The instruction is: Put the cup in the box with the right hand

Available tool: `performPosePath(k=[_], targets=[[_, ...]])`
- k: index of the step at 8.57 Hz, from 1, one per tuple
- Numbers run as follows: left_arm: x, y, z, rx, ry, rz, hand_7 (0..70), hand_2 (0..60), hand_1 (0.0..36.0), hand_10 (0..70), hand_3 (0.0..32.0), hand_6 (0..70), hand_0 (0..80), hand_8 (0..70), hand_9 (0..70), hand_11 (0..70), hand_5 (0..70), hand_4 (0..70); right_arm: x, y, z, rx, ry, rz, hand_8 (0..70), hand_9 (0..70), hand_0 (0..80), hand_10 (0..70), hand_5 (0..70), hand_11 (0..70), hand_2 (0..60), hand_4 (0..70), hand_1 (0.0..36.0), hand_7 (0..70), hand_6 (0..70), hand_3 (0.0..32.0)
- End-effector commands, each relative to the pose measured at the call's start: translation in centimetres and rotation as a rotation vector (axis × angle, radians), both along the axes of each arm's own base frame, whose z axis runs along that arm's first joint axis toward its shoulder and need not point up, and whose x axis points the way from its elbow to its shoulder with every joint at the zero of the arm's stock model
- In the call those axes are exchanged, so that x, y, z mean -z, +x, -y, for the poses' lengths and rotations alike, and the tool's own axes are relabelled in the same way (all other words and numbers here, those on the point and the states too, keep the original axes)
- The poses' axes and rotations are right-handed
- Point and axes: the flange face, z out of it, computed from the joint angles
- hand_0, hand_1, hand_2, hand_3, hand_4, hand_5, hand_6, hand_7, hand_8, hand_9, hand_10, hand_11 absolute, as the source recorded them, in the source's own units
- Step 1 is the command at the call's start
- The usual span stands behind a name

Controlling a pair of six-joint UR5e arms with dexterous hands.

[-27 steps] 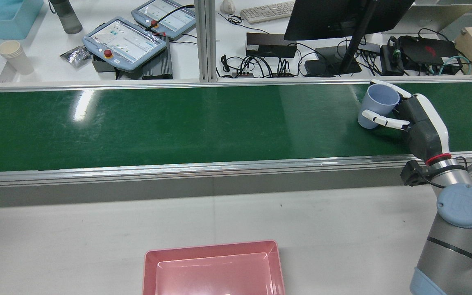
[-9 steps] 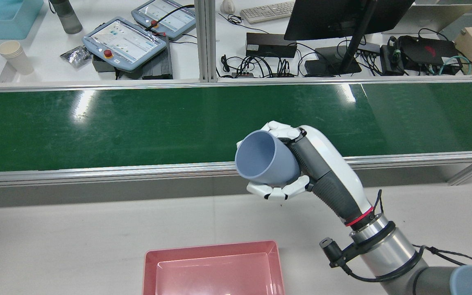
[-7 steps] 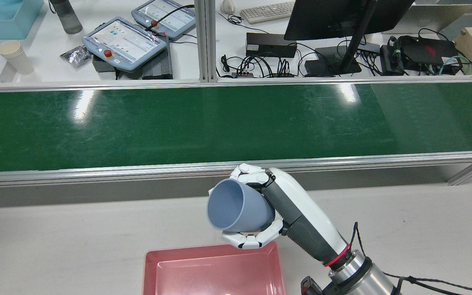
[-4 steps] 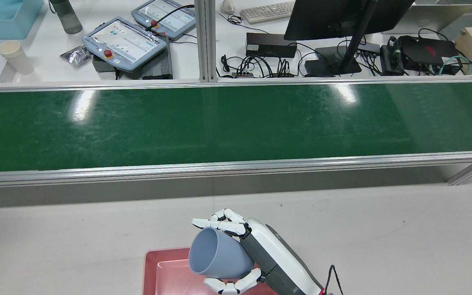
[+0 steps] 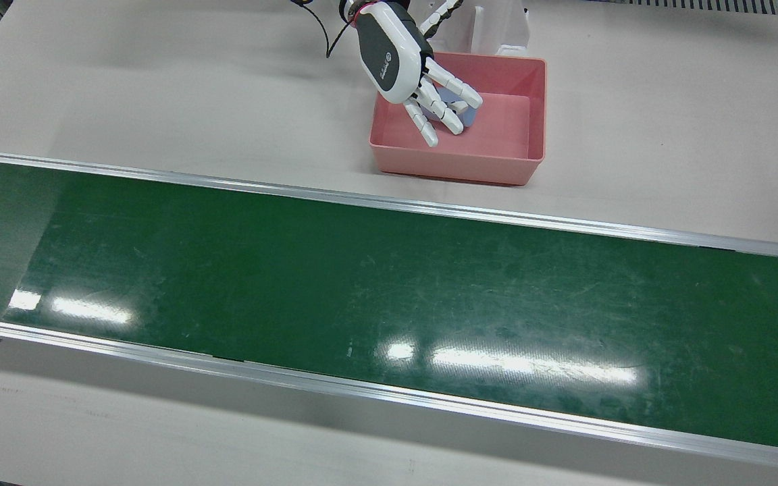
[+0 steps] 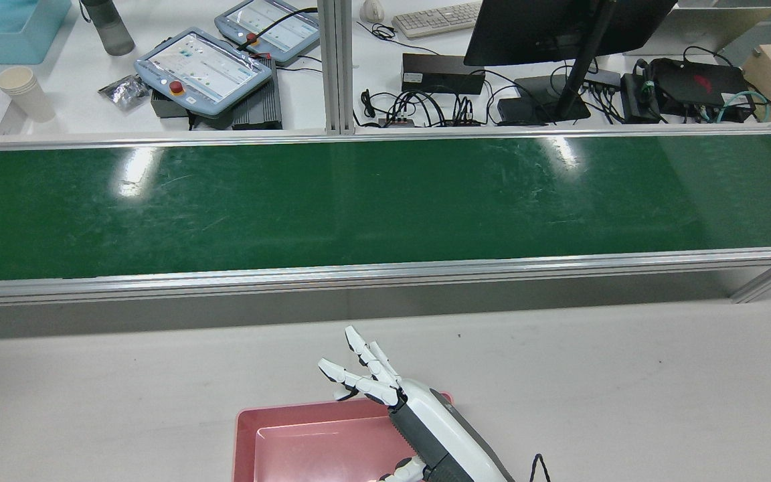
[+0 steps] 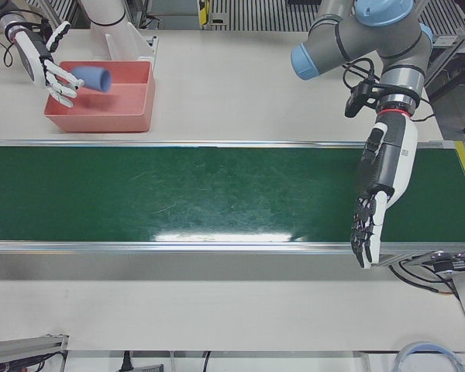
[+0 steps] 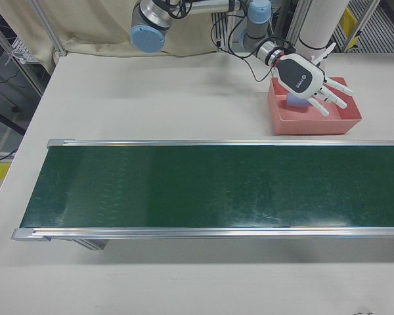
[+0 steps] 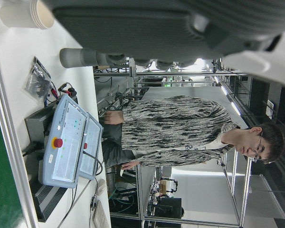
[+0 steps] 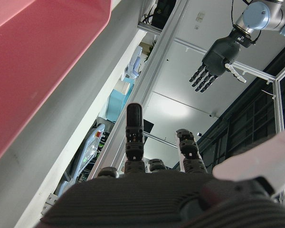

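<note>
The pale blue cup [image 7: 91, 78] lies on its side inside the pink box [image 7: 101, 122], free of any hand. In the front view only a sliver of the cup [image 5: 468, 116] shows behind my right hand's fingers [image 5: 452, 84]. My right hand [image 5: 423, 88] is open, fingers spread, above the box's [image 5: 531, 135] side toward the right arm. It also shows in the rear view [image 6: 385, 395] over the box [image 6: 245, 435]. My left hand [image 7: 370, 225] hangs open and empty over the far end of the belt, away from the box.
The green conveyor belt [image 5: 389, 297] with aluminium rails runs across the table between the box and the operators' side. Beyond it, a desk holds teach pendants [image 6: 201, 67], a monitor [image 6: 559, 27] and cables. A person [image 9: 180, 137] stands there.
My right hand carried the cup from the belt's right end back over the pink box, then spread its fingers. The cup has left the hand and is in the box.
</note>
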Motion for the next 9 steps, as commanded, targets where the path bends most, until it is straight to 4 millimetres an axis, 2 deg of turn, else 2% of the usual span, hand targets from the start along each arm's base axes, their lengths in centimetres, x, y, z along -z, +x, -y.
performPosePath(k=[1, 2, 3, 4, 5, 7, 8, 9], targets=[[0.0, 0.0, 0.0, 0.001, 0.0, 0.0, 0.0, 0.0, 0.0, 0.0, 0.0, 0.0, 0.0, 0.0, 0.0, 0.0, 0.0, 0.0, 0.3, 2.0, 2.0, -0.038, -0.008, 0.093, 0.0, 0.2, 15.7, 0.0, 0.0, 0.0, 0.0, 0.0, 0.0, 0.0, 0.0, 0.0], [0.0, 0.0, 0.0, 0.001, 0.0, 0.0, 0.0, 0.0, 0.0, 0.0, 0.0, 0.0, 0.0, 0.0, 0.0, 0.0, 0.0, 0.0, 1.6, 5.5, 4.4, -0.091, 0.0, 0.131, 0.0, 1.2, 19.4, 0.0, 0.0, 0.0, 0.0, 0.0, 0.0, 0.0, 0.0, 0.0], [0.0, 0.0, 0.0, -0.001, 0.0, 0.0, 0.0, 0.0, 0.0, 0.0, 0.0, 0.0, 0.0, 0.0, 0.0, 0.0, 0.0, 0.0, 1.8, 9.6, 7.6, -0.17, 0.009, 0.139, 0.1, 2.2, 28.2, 0.0, 0.1, 0.0, 0.0, 0.0, 0.4, 0.2, 0.5, 0.0], [0.0, 0.0, 0.0, -0.001, 0.0, 0.0, 0.0, 0.0, 0.0, 0.0, 0.0, 0.0, 0.0, 0.0, 0.0, 0.0, 0.0, 0.0, 0.8, 15.0, 9.4, -0.227, 0.008, 0.13, 0.3, 2.6, 29.7, 0.0, 0.2, 0.0, 0.0, 0.0, 1.1, 2.4, 1.1, 0.0], [0.1, 0.0, 0.0, 0.001, 0.002, 0.0, 0.0, 0.0, 0.0, 0.0, 0.0, 0.0, 0.0, 0.0, 0.0, 0.0, 0.0, 0.0, -1.4, 19.9, 11.0, -0.265, -0.014, 0.129, 0.4, 2.8, 29.0, 0.0, 0.2, 0.0, 0.0, 0.0, 1.1, 3.6, 1.4, 0.0], [0.1, 0.0, 0.0, 0.001, 0.002, 0.0, 0.0, 0.0, 0.0, 0.0, 0.0, 0.0, 0.0, 0.0, 0.0, 0.0, 0.0, 0.0, -6.5, 26.1, 14.3, -0.301, -0.146, 0.101, 0.9, 3.2, 30.2, 0.0, 0.5, 0.0, 0.0, 0.0, 1.7, 7.1, 2.1, 0.0], [0.1, 0.0, 0.0, 0.001, 0.002, 0.0, 0.0, 0.0, 0.0, 0.0, 0.0, 0.0, 0.0, 0.0, 0.0, 0.0, 0.0, 0.0, -8.4, 28.8, 15.6, -0.305, -0.216, 0.067, 1.2, 3.7, 28.5, 0.0, 0.6, 0.0, 0.0, 0.0, 1.4, 6.5, 2.1, 0.0], [0.1, 0.0, 0.0, -0.001, 0.002, 0.0, 0.0, 0.0, 0.0, 0.0, 0.0, 0.0, 0.0, 0.0, 0.0, 0.0, 0.0, 0.0, -10.9, 32.2, 18.1, -0.324, -0.257, 0.066, 1.8, 4.6, 25.5, 0.0, 0.8, 0.0, 0.0, 0.0, 1.0, 6.4, 2.2, 0.0]])
